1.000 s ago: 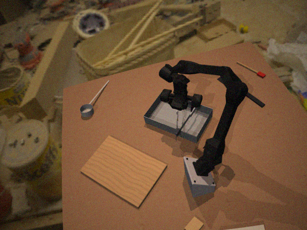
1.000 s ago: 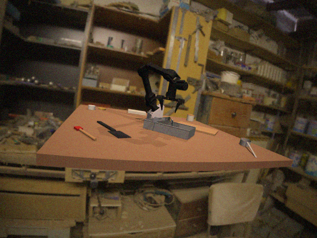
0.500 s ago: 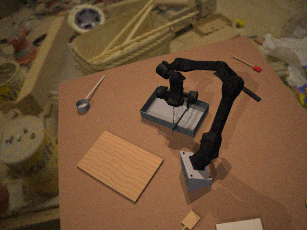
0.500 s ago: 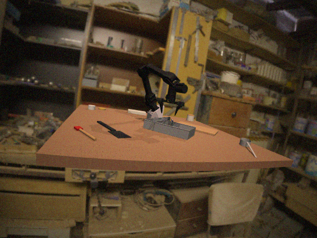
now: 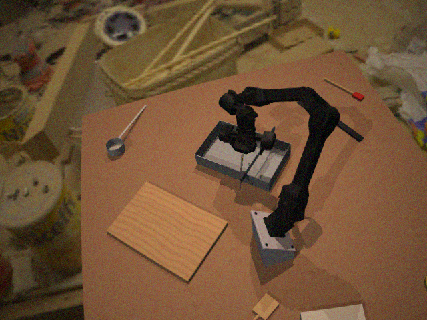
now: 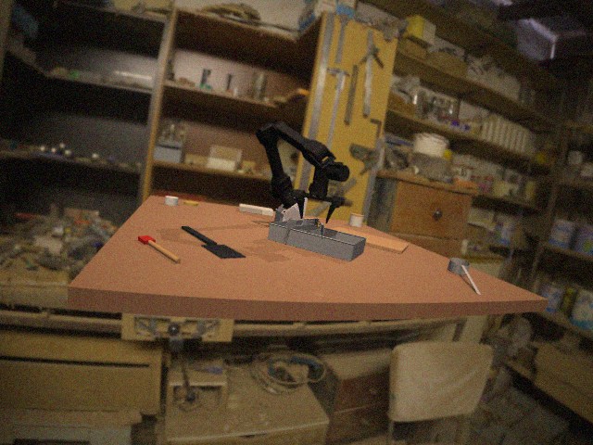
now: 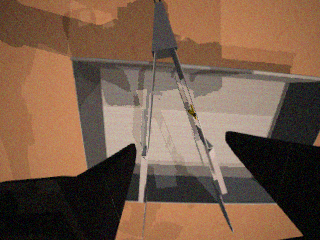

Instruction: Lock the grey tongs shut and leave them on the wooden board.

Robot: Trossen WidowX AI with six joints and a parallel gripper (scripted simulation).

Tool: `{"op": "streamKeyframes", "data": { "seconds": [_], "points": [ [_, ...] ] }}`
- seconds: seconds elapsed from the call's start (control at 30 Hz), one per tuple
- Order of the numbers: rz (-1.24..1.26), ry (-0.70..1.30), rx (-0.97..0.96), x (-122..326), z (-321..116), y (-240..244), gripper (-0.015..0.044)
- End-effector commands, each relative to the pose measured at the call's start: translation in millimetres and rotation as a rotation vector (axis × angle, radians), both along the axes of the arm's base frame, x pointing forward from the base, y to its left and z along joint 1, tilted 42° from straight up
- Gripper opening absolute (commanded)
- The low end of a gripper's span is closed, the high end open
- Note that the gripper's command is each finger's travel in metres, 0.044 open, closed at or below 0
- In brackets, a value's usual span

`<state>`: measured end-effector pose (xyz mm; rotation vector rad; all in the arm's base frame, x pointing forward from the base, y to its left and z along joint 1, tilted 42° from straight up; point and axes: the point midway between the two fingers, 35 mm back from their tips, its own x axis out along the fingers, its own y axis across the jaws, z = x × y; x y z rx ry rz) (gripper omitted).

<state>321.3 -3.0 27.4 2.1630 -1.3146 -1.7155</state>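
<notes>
The grey tongs (image 7: 192, 112) (image 5: 249, 169) lie open in a V across the grey roasting tin (image 5: 207, 161) (image 6: 311, 240) (image 7: 89, 131). In the wrist view their hinge is at the far side and the two arms spread toward me over the near rim. My gripper (image 5: 246, 148) (image 6: 315, 215) (image 7: 180, 141) is open and empty. It points down just above the tin, with one finger to each side of the spread arms, clear of them. The wooden board (image 5: 167, 229) (image 6: 378, 241) lies bare on the table, apart from the tin.
A metal scoop (image 5: 115, 146) (image 6: 457, 265), a red-tipped stick (image 5: 357, 95) (image 6: 145, 239) and a black spatula (image 5: 348, 131) (image 6: 213, 244) lie around the table. The arm's base (image 5: 272, 241) stands near the tin. A small wooden paddle (image 5: 265, 305) and a white sheet (image 5: 331, 313) lie at one table edge.
</notes>
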Motion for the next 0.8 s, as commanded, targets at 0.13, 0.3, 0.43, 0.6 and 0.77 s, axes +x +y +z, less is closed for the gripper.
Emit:
{"op": "streamKeyframes", "data": {
  "seconds": [0.13,0.3,0.43,0.6,0.77],
  "points": [
    [0.007,0.007,-0.007,-0.7,-9.7,-8.3,0.044],
    [0.007,0.006,-0.007,-1.1,-15.9,-13.9,0.044],
    [0.007,0.006,-0.008,-1.5,-20.8,-18.5,0.044],
    [0.006,0.006,-0.009,-2.4,-26.8,-24.2,0.044],
    [0.006,0.006,-0.01,-3.4,-32.7,-29.9,0.044]
  ]
}}
